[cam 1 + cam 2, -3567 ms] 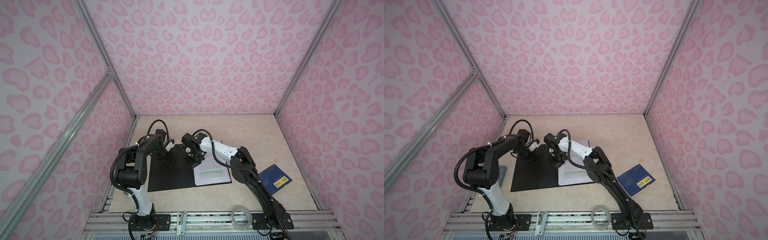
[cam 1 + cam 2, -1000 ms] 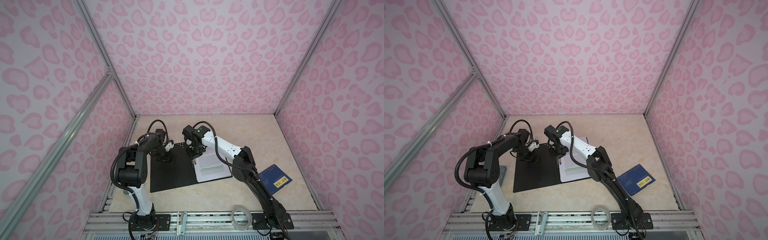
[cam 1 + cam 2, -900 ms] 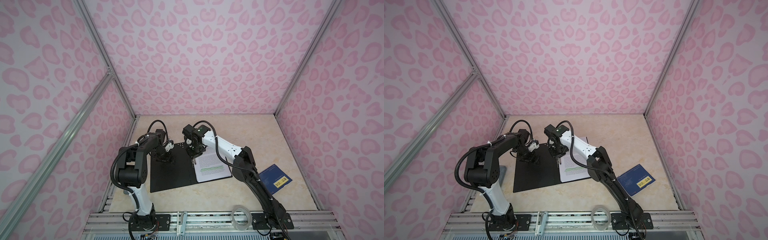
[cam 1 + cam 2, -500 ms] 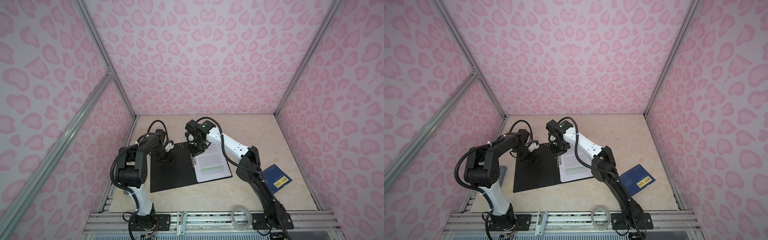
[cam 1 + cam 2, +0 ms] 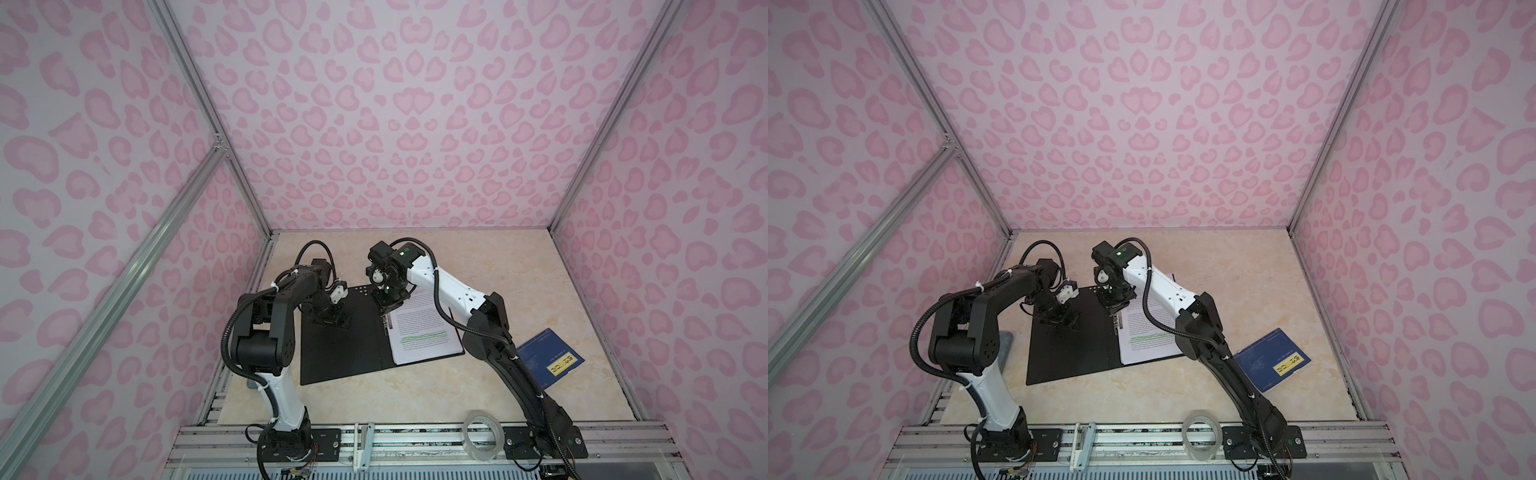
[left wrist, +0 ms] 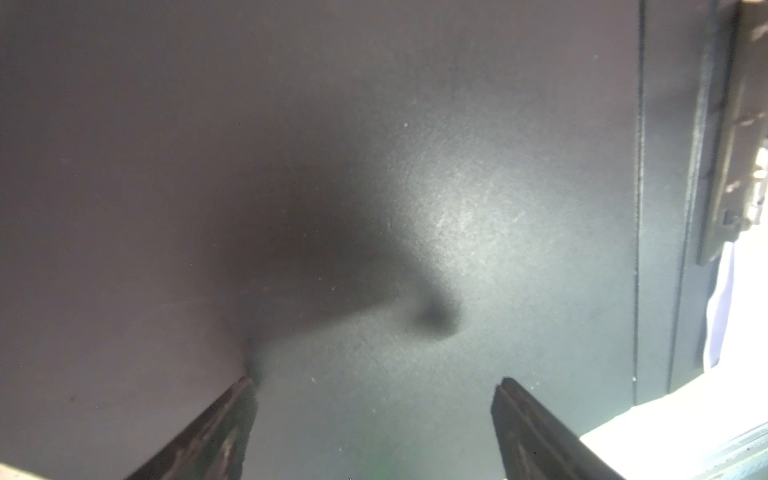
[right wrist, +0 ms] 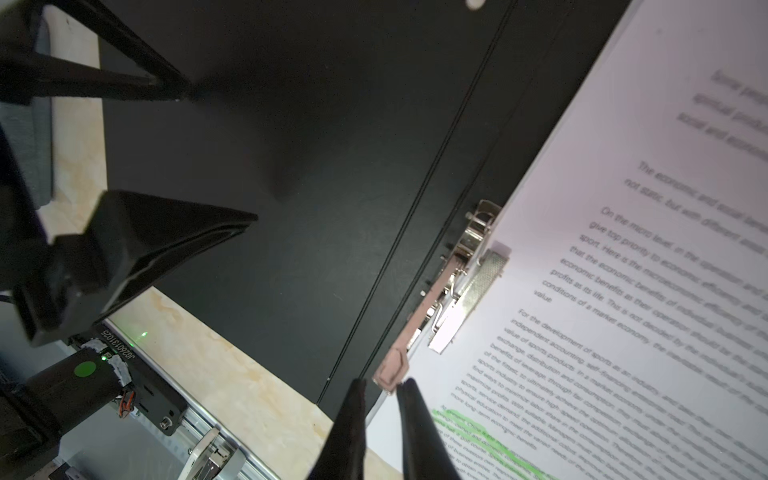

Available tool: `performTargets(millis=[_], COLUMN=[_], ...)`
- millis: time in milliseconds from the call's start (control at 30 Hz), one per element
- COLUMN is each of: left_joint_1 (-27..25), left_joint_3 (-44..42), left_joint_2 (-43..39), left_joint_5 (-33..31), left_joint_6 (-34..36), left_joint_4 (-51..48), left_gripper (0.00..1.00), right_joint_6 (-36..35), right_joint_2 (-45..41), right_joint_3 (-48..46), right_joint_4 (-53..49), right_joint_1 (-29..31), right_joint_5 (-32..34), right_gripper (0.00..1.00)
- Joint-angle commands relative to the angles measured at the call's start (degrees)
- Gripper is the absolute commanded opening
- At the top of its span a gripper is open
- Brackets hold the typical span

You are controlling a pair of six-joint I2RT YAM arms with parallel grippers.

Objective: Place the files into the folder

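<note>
Two halves of folder [image 5: 340,349]: spread flat, black inside up.
Files [image 5: 424,332]: on right half, inner edge under clip [image 7: 484,272], so kept from sliding.
Left gripper [image 6: 374,382]: spread wide, empty, tips down on left half, seemingly pinning it open.
Right gripper [image 7: 384,380]: nearly closed, narrow slit, poised at lever [image 7: 419,320] tip; hold on it uncertain.

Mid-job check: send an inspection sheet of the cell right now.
Surface: beige table.
Job's things: folder lies open, black inside up; files rest on its right half at the spine clip.
Clutter: blue booklet right of the folder; tape roll on the front rail.
Grippers: left gripper open over the folder's left leaf; right gripper nearly closed at the tip of the clip lever, grip unclear.
Cables: black cable hangs off the right arm above the files.
Surroundings: pink patterned walls, metal frame.
</note>
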Motion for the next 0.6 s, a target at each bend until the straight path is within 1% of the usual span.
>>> performTargets(millis=[0,367,567], left_joint_1=[0.03,0.03,0.03], left_joint_3=[0.33,0.76,0.56], left_joint_2=[0.56,1.56,1.63], left_joint_5=[0.82,0.82,0.82], left_joint_6=[0.03,0.15,0.28], left_joint_4=[-0.28,-0.06,0.2], left_gripper=[0.92,0.92,0.92], right_joint_6=[-0.83,-1.35,-1.78], right_joint_2=[0.89,1.8,2.55], right_joint_3=[0.2,0.26,0.16], right_joint_4=[-1.72,-2.63,-3.95], right_joint_1=[0.08,-0.03,-0.15], right_joint_5=[0.77,0.75,1.83], right_gripper=[0.19,0.17,0.16])
